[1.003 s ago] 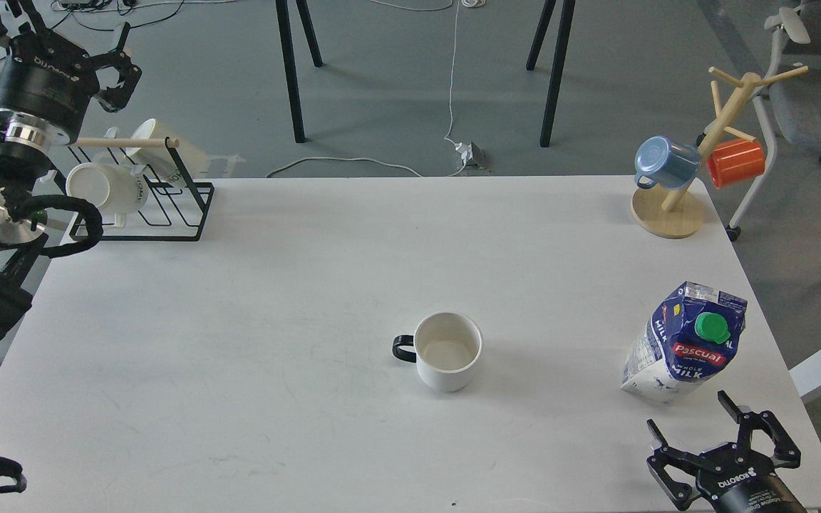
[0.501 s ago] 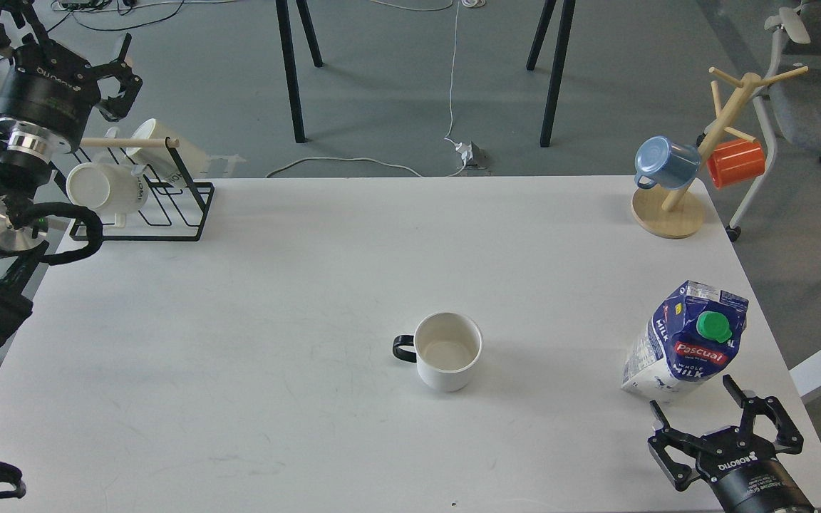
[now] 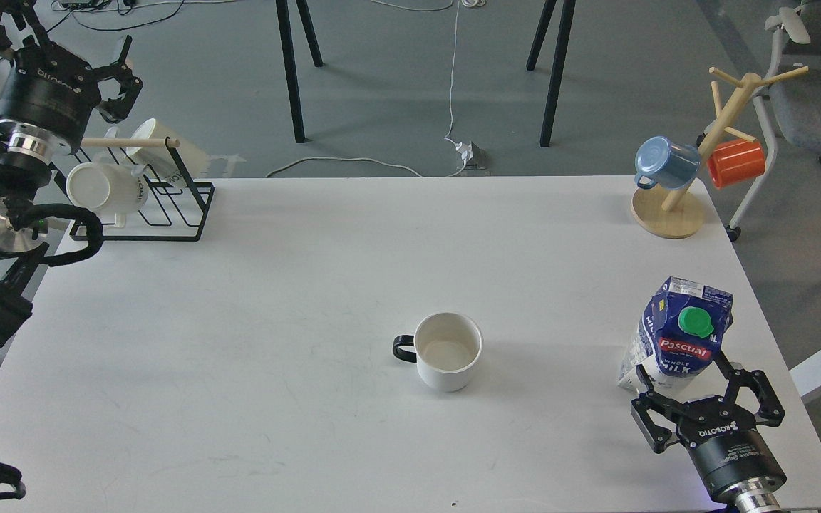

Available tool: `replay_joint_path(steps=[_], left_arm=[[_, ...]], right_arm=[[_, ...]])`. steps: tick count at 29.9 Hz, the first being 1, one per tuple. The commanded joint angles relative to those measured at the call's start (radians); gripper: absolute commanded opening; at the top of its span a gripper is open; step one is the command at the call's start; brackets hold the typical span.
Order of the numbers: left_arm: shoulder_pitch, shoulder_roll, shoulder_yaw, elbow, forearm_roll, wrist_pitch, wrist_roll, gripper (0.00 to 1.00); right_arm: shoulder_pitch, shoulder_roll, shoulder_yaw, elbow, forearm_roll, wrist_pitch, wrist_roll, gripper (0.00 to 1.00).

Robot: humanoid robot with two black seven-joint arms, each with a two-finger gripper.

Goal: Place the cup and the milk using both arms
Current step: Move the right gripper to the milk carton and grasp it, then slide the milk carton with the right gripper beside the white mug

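Our right gripper (image 3: 688, 388) stands wide open around the foot of the milk (image 3: 675, 335) near the table's (image 3: 239, 320) right edge, holding nothing, so closing low could tip the tall carton over.

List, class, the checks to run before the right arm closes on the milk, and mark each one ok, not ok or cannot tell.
1. Right gripper open: ok, fingers spread.
2. Fingers on either side of the milk: ok, one finger each side of its base.
3. Fingers touching the carton: cannot tell.
4. Milk upright: ok, green cap on top.
5. Cup clear of the right arm: ok, it stands apart to the left, upright.
6. Left gripper ready at the cup: not ok, it is far off by the rack; it is open.
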Motion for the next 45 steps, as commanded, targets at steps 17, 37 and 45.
replay_joint_path(steps=[17, 37, 45], left_arm=[[0.009, 0.000, 0.000, 0.003, 0.001, 0.000, 0.001, 0.99], [0.025, 0.000, 0.000, 0.011, 0.003, 0.008, -0.001, 0.99], [0.022, 0.001, 0.000, 0.011, 0.003, 0.008, 0.001, 0.99]], right_arm=[[0.021, 0.009, 0.111, -0.068, 0.014, 0.000, 0.034, 0.96], [0.066, 0.047, 0.078, -0.042, 0.003, 0.000, 0.032, 0.54], [0.129, 0.155, -0.022, 0.047, -0.106, 0.000, 0.029, 0.54]])
